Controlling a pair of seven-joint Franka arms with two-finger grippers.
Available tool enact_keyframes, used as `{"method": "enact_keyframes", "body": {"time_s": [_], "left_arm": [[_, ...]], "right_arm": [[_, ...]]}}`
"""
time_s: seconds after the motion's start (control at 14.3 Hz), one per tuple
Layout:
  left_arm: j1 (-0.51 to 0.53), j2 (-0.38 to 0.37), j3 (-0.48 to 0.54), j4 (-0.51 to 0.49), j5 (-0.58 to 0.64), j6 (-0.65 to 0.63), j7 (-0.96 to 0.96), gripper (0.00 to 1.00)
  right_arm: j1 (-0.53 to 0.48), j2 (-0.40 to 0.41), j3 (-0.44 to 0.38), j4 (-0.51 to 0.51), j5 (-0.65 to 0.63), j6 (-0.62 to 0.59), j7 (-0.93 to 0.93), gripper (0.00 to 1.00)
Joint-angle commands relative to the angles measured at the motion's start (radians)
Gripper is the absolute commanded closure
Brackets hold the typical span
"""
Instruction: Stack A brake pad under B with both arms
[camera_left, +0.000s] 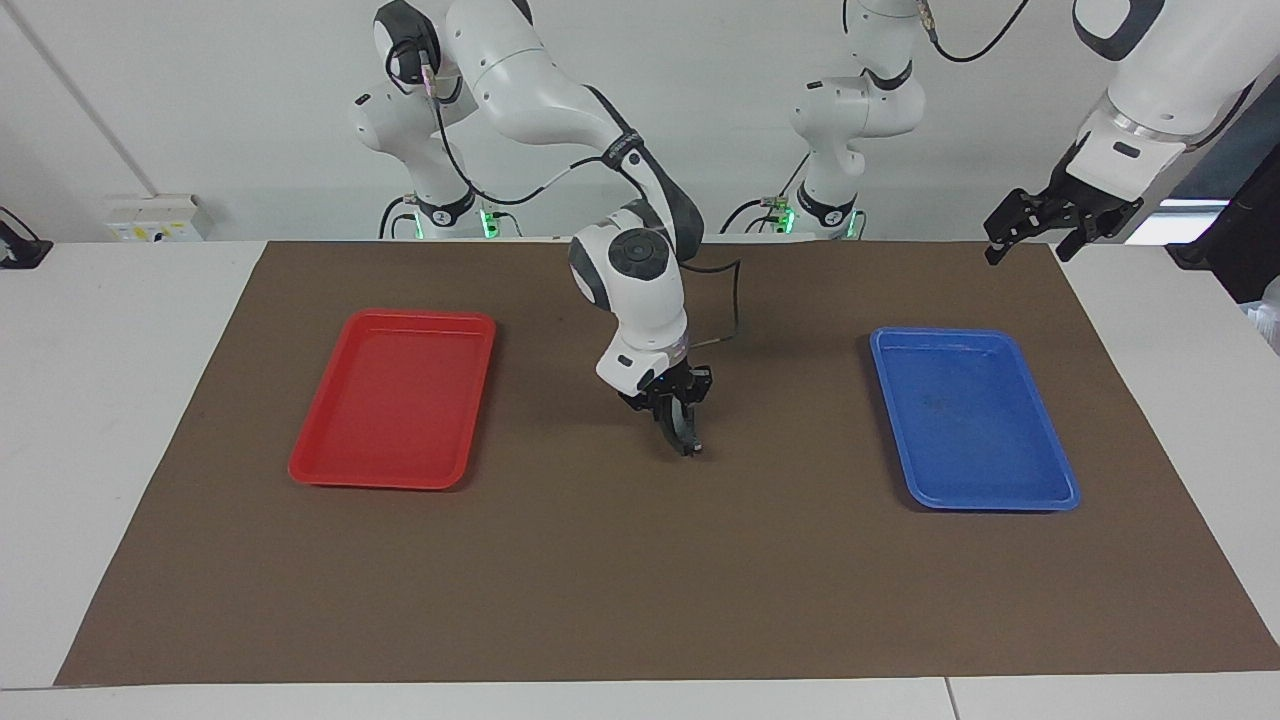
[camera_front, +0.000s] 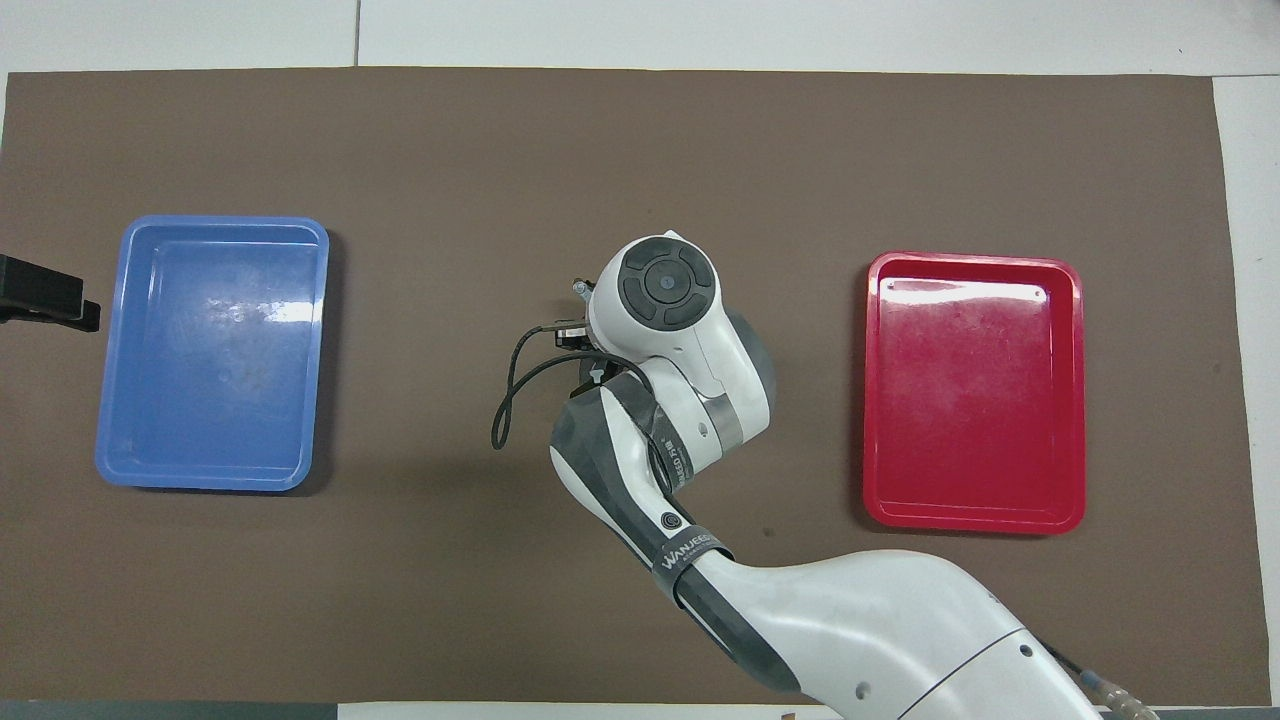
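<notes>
Brown worktop (camera_left: 640, 580) shows you no brake pad, even in the trays; your right claw (camera_left: 684, 432) hangs low mid-mat, a pad in its grip, the left claw (camera_left: 1040, 232) waiting spread near the blue tray (camera_left: 1060, 470).

Red tray (camera_left: 392, 398), blue tray (camera_left: 972, 416), brown mat (camera_left: 640, 580)

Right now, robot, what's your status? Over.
Right gripper low over mat's middle. Left gripper open, waiting high by blue tray. One pad in sight, in the right gripper.
</notes>
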Motion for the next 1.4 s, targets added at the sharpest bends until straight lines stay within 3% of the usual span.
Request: {"method": "enact_keyframes", "body": {"time_s": [0.0, 0.7, 0.91, 1.12, 1.26, 1.33], "left_arm": [[0.009, -0.024, -0.002, -0.023, -0.013, -0.012, 0.005, 0.0], [0.009, -0.024, -0.002, -0.023, -0.013, -0.014, 0.005, 0.0], [0.009, -0.024, -0.002, -0.023, -0.013, -0.014, 0.005, 0.0], [0.009, -0.024, -0.002, -0.023, -0.013, -0.014, 0.005, 0.0], [0.009, -0.024, -0.002, -0.023, -0.013, -0.014, 0.005, 0.0], [0.009, -0.024, -0.002, -0.023, -0.013, -0.014, 0.005, 0.0]], "right_arm": [[0.002, 0.01, 0.001, 0.009, 0.02, 0.018, 0.008, 1.0], [0.011, 0.03, 0.001, -0.023, 0.022, 0.087, 0.006, 0.99], [0.014, 0.03, 0.001, -0.034, 0.022, 0.093, 0.006, 0.95], [0.014, 0.03, 0.001, -0.042, 0.023, 0.093, 0.006, 0.77], [0.014, 0.03, 0.001, -0.043, 0.023, 0.092, 0.006, 0.43], [0.017, 0.029, 0.001, -0.046, 0.023, 0.092, 0.008, 0.2]]}}
